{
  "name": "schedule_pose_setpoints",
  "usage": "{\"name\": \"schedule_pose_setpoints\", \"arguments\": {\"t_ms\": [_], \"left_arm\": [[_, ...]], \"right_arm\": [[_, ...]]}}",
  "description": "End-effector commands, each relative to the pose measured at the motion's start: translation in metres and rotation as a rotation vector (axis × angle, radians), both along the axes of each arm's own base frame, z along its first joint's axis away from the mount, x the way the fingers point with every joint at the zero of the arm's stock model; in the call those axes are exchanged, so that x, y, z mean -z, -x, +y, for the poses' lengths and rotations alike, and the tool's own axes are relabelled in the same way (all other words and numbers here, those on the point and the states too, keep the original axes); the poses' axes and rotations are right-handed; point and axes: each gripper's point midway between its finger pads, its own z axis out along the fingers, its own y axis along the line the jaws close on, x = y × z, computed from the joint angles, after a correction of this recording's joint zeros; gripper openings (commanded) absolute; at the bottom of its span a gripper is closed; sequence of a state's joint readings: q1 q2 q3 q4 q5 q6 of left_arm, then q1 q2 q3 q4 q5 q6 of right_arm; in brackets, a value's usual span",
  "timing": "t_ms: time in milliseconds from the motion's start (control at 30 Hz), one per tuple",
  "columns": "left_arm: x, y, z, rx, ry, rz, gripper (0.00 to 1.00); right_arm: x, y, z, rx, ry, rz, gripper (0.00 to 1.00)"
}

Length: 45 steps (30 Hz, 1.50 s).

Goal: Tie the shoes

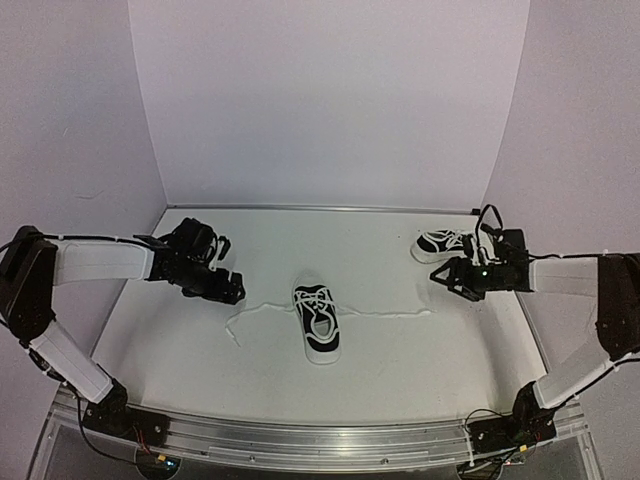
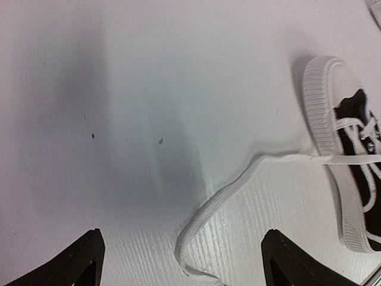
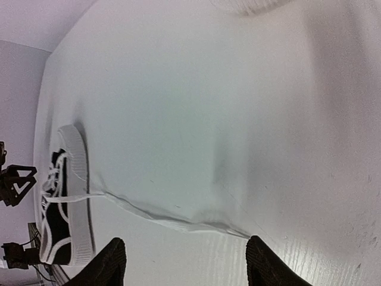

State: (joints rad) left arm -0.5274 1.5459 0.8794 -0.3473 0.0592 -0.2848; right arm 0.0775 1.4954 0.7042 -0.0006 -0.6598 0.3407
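One black shoe with a white sole lies in the middle of the table, its white laces pulled out flat to either side. The left lace runs towards my left gripper, which is open just above it; in the left wrist view the lace curls on the table between the wide-apart fingertips, with the shoe at the right. My right gripper is open over the right lace; that lace lies loose ahead of its fingers. The second shoe sits at the back right.
White walls close the table at the back and on both sides. The second shoe's sole shows at the top edge of the right wrist view, close behind the right arm. The metal rail with both arm bases runs along the near edge.
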Motion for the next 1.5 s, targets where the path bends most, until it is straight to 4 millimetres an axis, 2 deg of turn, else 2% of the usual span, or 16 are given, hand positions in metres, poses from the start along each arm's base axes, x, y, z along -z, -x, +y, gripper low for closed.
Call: {"name": "schedule_pose_setpoints", "arguments": {"t_ms": [0,67,100,200,233,300,367,400,433,500,600,667,800,967,1233,1467], "left_arm": [[-0.090,-0.034,-0.012,0.044,-0.009,-0.313,0.99],[-0.113,-0.044,-0.012,0.030,0.001,-0.387,0.99],[-0.124,-0.047,-0.013,0.024,0.009,-0.421,1.00],[-0.154,-0.055,-0.015,0.023,0.038,-0.529,0.99],[-0.161,-0.059,-0.012,0.011,0.032,-0.570,0.99],[-0.177,-0.071,-0.005,-0.020,-0.014,-0.680,0.99],[-0.178,-0.072,-0.019,0.123,-0.067,-0.679,1.00],[-0.169,-0.069,-0.030,0.204,-0.062,-0.636,1.00],[-0.159,-0.061,-0.044,0.311,-0.047,-0.588,0.99],[-0.123,-0.053,-0.056,0.426,-0.069,-0.483,1.00],[-0.081,-0.032,-0.063,0.557,-0.075,-0.372,1.00],[-0.070,-0.023,-0.066,0.606,-0.057,-0.347,0.99],[-0.051,-0.019,-0.070,0.677,-0.075,-0.317,0.99],[-0.014,-0.017,-0.078,0.789,-0.121,-0.164,0.87],[0.004,-0.023,-0.093,0.876,-0.145,-0.113,0.80],[0.041,-0.025,-0.094,0.932,-0.223,-0.023,0.65]], "right_arm": [[-0.114,-0.032,0.022,-0.083,0.005,-0.351,0.88],[-0.153,-0.036,0.034,-0.115,0.031,-0.470,0.97],[-0.176,-0.039,0.039,-0.123,0.048,-0.540,0.98],[-0.222,-0.046,0.056,-0.149,0.118,-0.694,0.98],[-0.230,-0.050,0.058,-0.148,0.135,-0.721,0.98],[-0.233,-0.071,0.051,-0.060,0.151,-0.704,0.98],[-0.226,-0.099,0.042,0.052,0.163,-0.653,0.98],[-0.215,-0.111,0.047,0.017,0.175,-0.639,0.98],[-0.213,-0.115,0.056,-0.061,0.164,-0.644,0.98],[-0.190,-0.110,0.083,-0.246,0.038,-0.588,0.98],[-0.171,-0.103,0.098,-0.331,-0.029,-0.542,0.98],[-0.163,-0.100,0.100,-0.348,-0.010,-0.540,0.98],[-0.153,-0.090,0.100,-0.379,0.009,-0.540,0.98],[-0.142,-0.087,0.099,-0.380,0.010,-0.508,0.98],[-0.130,-0.079,0.098,-0.391,0.015,-0.478,0.98],[-0.124,-0.076,0.096,-0.388,0.047,-0.455,0.98]]}}
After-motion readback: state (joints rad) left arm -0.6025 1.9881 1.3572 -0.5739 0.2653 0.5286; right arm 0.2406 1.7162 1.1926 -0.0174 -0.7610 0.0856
